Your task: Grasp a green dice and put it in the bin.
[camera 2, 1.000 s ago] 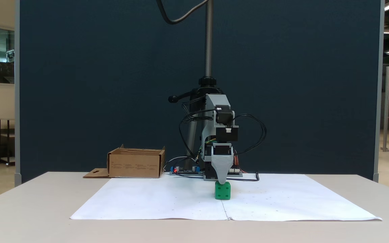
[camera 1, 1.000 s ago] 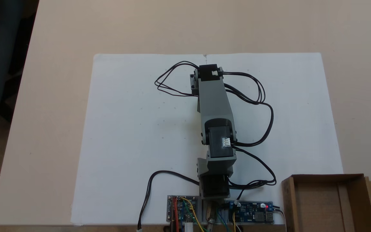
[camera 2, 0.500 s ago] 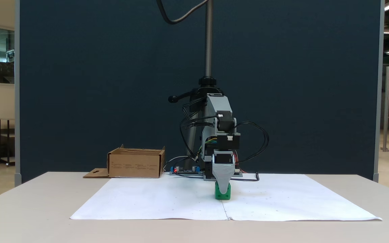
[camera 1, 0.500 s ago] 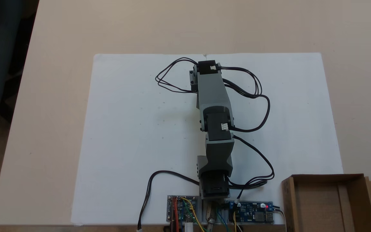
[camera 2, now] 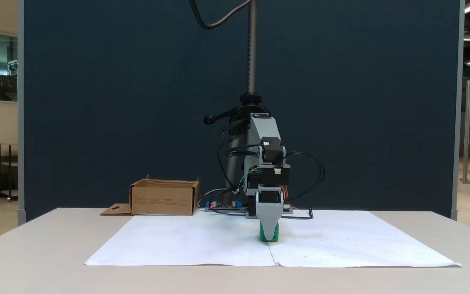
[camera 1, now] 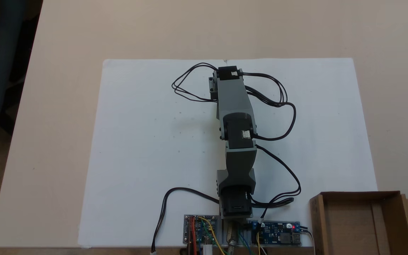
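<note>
The dice is a little bright green cube on the white paper, mostly covered by the grey plastic gripper sitting right over it. Only one jaw face shows from the front, so can't tell if it's pinching. From above, the arm hides the dice, black cables looping beside it. The bin, a low brown cardboard box, sits well apart by the circuit boards.
</note>
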Robot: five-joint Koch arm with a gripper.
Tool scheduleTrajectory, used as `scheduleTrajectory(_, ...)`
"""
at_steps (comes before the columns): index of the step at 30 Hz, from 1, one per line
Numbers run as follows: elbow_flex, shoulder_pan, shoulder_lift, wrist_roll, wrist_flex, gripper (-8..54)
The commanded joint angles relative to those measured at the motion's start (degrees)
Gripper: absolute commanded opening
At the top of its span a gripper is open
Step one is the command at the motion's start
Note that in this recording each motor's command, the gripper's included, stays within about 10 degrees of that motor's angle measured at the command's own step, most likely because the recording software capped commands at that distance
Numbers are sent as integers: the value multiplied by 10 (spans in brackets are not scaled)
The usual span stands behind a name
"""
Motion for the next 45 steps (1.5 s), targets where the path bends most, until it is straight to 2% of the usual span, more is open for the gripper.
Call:
scheduleTrajectory(1,-22,-5,5,38,-22,389)
scheduleTrajectory(37,-25,8,-21,32,-34,388)
scheduleTrajectory(45,-25,11,-22,32,-33,282)
